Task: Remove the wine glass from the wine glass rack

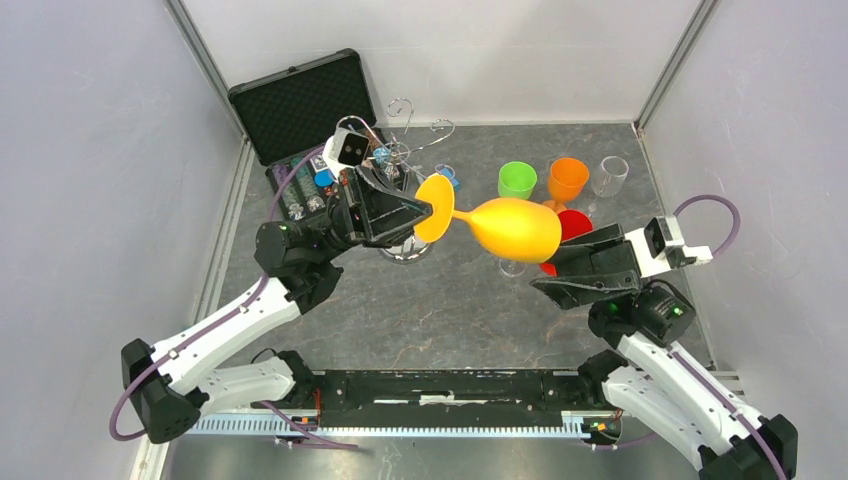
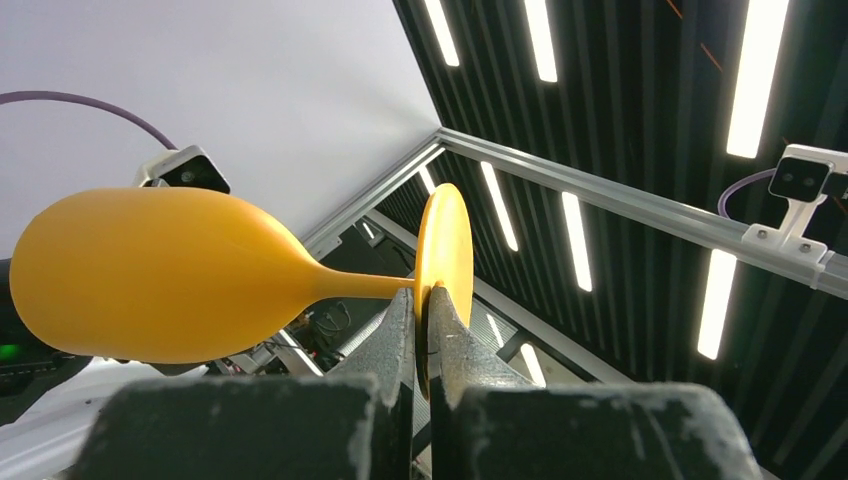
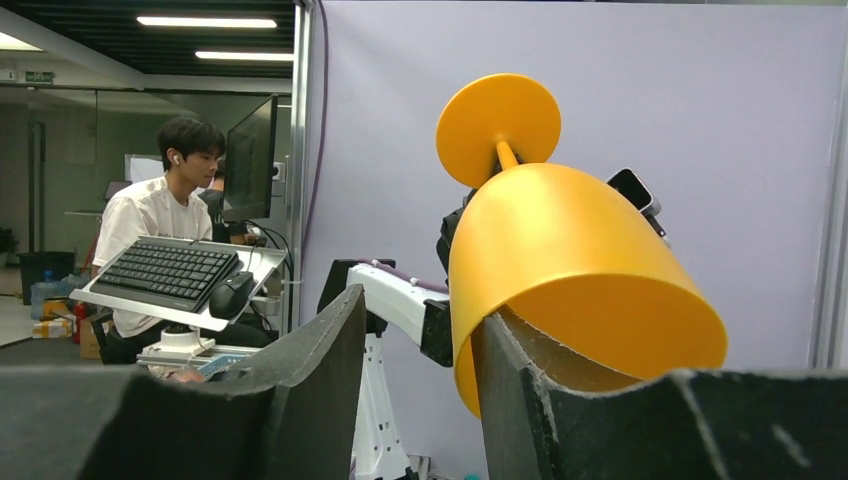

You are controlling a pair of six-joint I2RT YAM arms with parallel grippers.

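The left gripper [image 2: 425, 300] is clenched on the foot of the yellow wine glass [image 1: 515, 228], held sideways beside the rack [image 1: 410, 252] — the right gripper [image 3: 420, 315] straddles the bowl's rim, jaws apart.

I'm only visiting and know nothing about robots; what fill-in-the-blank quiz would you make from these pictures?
1. The left gripper holds the yellow plastic wine glass by its round foot, not by its bowl or ____.
2. On the grey table, the orange plastic cup stands between the clear plastic cup and the ____ one.
3. The black case at the back lies with its lid ____.
Missing words: stem, green, open.
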